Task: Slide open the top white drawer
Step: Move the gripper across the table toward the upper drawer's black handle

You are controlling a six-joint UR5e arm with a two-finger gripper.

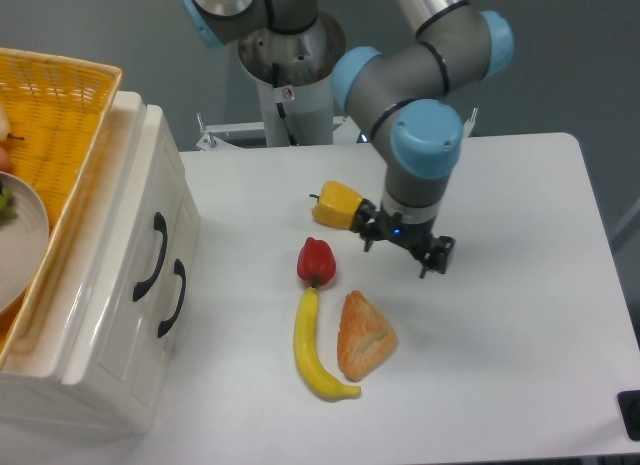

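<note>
Glossy cream-white top drawer (140, 250) at left looks shut; curved black handle (151, 257) untouched. Hand (404, 249) mid-worktop, fingers spread, empty. Approach, grasp, pull remain.

The gripper (403, 248) is hovering with jaws spread, the yellow pepper (337, 205) just beside them, the top white drawer (140, 247) sitting closed, well apart.
</note>
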